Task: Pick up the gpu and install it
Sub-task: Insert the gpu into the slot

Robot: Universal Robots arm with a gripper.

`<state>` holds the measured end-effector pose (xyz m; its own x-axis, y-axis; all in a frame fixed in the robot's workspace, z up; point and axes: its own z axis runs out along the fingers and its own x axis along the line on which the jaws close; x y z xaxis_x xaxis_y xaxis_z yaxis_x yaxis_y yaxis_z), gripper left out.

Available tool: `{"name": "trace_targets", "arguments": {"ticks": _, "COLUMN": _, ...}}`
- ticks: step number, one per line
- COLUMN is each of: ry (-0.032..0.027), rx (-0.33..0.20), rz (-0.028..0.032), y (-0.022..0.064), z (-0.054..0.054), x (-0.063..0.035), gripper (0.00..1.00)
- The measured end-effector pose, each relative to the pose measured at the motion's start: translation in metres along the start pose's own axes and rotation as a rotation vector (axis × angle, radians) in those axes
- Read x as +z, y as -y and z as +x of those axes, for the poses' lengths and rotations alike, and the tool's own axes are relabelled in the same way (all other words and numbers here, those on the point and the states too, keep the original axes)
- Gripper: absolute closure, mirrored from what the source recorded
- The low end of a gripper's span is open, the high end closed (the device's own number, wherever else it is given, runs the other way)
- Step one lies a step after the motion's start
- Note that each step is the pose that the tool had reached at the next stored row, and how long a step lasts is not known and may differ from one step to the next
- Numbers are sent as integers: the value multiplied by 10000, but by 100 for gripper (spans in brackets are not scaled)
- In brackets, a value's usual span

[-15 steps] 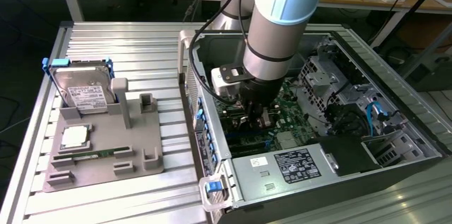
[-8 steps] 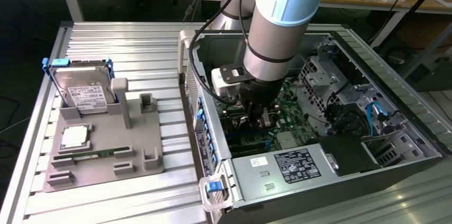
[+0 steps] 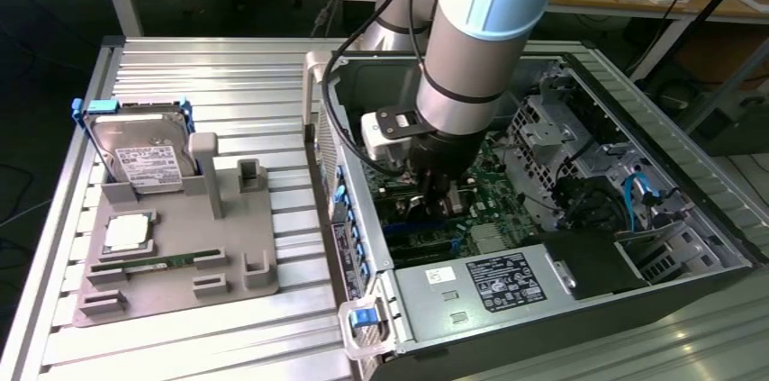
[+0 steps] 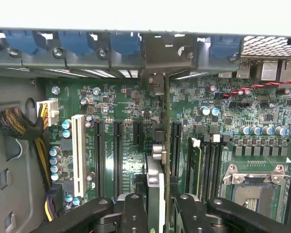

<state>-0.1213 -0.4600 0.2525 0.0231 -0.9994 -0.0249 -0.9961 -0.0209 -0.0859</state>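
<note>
Install step: the gripper (image 4: 157, 218), fingers (image 4: 134, 213) closed narrow on the gpu (image 4: 156, 189), holds it edge-on over the slots (image 4: 118, 155) of the motherboard (image 4: 135, 167); seating likely calls for its edge square with one slot

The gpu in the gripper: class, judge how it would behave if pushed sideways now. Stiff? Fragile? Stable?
Probably stiff: the gpu stands straight, edge-on, in the gripper. Likely fragile under side loads, being a thin board. On that narrow edge over the motherboard, it would probably tip if let go.
</note>
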Motion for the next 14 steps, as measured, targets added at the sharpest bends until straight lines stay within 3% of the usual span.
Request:
{"name": "trace_targets", "arguments": {"ticks": 5, "ry": 1, "rx": 35, "rz": 5, "y": 62, "z": 2, "x": 8, "gripper": 73}}
{"name": "trace_targets", "arguments": {"ticks": 14, "ry": -2, "rx": 182, "rz": 9, "y": 64, "z": 5, "x": 8, "gripper": 73}}
